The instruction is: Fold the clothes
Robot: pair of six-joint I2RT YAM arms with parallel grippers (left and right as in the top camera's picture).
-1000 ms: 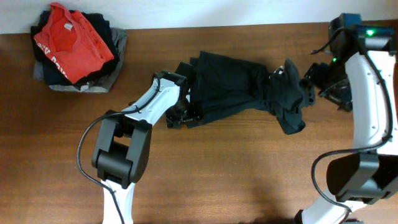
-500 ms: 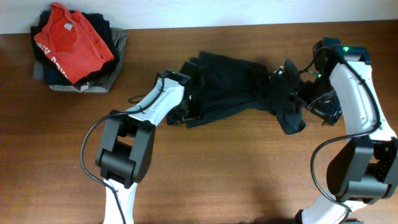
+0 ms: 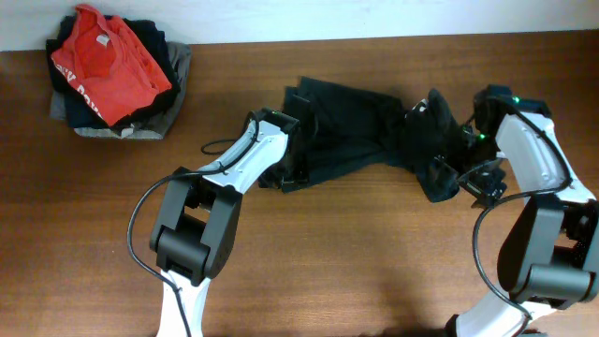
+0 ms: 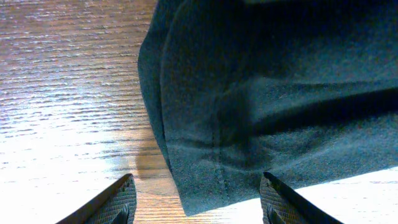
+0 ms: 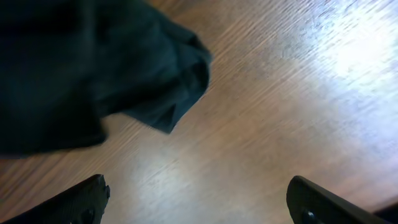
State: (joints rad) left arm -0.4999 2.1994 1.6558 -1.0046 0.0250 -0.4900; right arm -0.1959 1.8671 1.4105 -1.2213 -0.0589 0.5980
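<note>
Clothes point(image 4: 267, 93) corner lies between spread left claw point(image 4: 199, 202) tips.

The clothes point(image 3: 370, 136) are one dark charcoal, nearly black garment, soft and heavily wrinkled, lying in a loosely bunched heap on the wooden surface point(image 3: 374, 271). It stretches between the two pincers. Its flatter, layered end reaches the left pincer point(image 4: 198, 202), where a stitched hem corner lies flat between the spread fingers, touching neither. Its crumpled, narrower end lies ahead and to the left of the right pincer point(image 5: 199, 205), outside its fingers. A small white mark shows near the upper folds of that end.
</note>
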